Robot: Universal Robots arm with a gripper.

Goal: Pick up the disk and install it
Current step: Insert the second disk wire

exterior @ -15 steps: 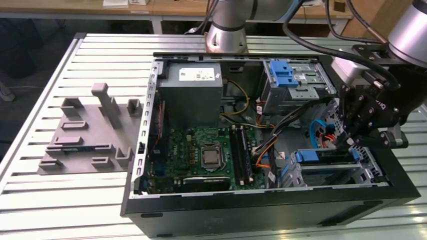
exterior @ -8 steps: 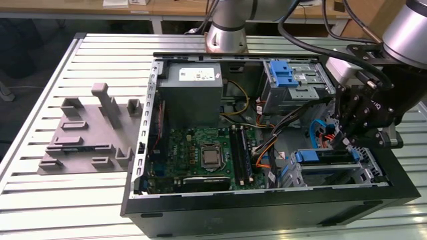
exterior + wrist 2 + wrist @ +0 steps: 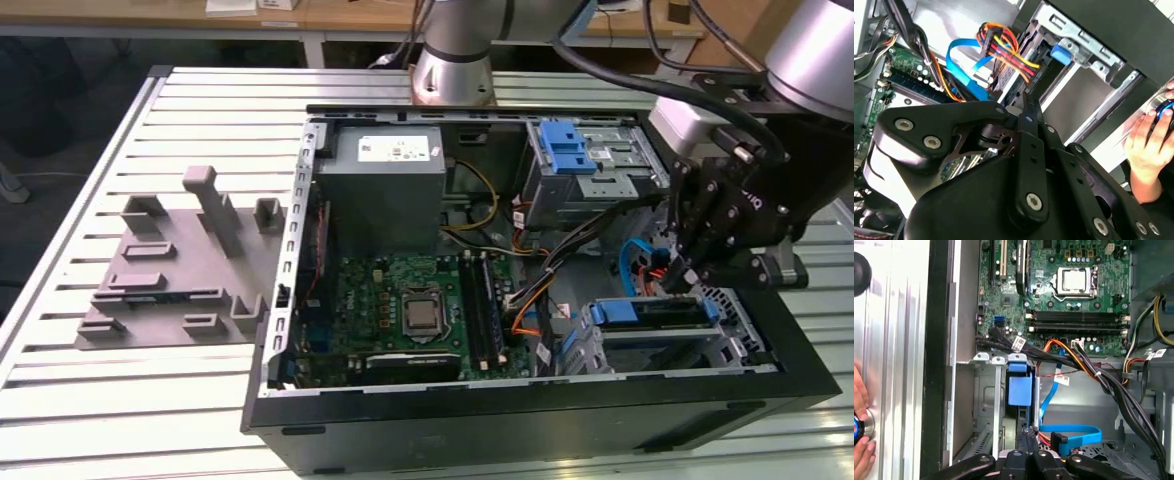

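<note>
The disk (image 3: 650,313) sits in the drive cage at the front corner of the open computer case, on the exterior view's right, with its blue bracket facing up. In the first wrist view the blue bracket (image 3: 1019,385) stands edge-on between the cage's metal rails. My gripper (image 3: 682,285) hangs just above the disk's far end. Its thin black fingers are pressed together, with nothing between them, in both wrist views (image 3: 1026,432) (image 3: 1025,104). Whether the tips touch the disk I cannot tell.
Orange, red and blue cables (image 3: 1074,432) run close beside the fingers. The motherboard (image 3: 407,310), grey power supply box (image 3: 387,185) and a blue ribbed latch (image 3: 567,148) lie further in. A grey fixture (image 3: 174,260) rests on the slatted table. A person's hand (image 3: 1149,137) is outside the case.
</note>
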